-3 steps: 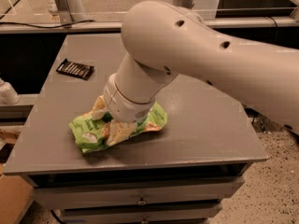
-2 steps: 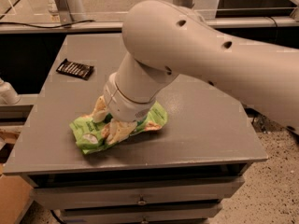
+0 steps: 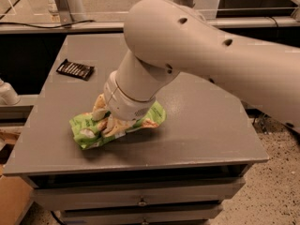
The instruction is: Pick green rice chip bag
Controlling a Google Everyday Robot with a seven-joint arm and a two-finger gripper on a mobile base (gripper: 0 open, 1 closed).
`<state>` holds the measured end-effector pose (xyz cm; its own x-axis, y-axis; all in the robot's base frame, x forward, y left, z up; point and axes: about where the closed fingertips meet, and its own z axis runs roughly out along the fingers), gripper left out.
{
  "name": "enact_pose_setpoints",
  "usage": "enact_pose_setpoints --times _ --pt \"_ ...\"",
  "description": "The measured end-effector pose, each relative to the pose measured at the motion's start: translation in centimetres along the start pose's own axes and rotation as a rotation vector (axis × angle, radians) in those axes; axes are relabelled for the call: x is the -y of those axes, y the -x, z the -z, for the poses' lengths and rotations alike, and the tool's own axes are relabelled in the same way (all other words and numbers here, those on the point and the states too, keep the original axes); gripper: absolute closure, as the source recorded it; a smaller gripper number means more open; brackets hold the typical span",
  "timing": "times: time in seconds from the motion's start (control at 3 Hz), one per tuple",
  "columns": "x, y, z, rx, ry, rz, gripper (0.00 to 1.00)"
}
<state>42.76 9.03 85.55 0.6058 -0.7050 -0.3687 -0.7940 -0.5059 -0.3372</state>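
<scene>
The gripper has closed since a second ago and stays down on the green rice chip bag, which lies crumpled on the surface, well apart from the black wrapper, nearer the front. Whether the gripper holds it, I cannot tell.

A grey cabinet top with shallow drawers beneath it stands on a speckled floor, with a brown cardboard box at its lower left corner and a pale ledge running behind, all in warm, dim light.
</scene>
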Motion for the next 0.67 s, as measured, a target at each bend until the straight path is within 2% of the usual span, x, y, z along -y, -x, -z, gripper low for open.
enact_pose_setpoints --times 0.33,0.67 --pt "1.4 -1.4 1.9 0.043 -0.073 -0.070 1.00" --pt "2.8 -3.7 5.1 0.086 -0.177 -0.157 1.00"
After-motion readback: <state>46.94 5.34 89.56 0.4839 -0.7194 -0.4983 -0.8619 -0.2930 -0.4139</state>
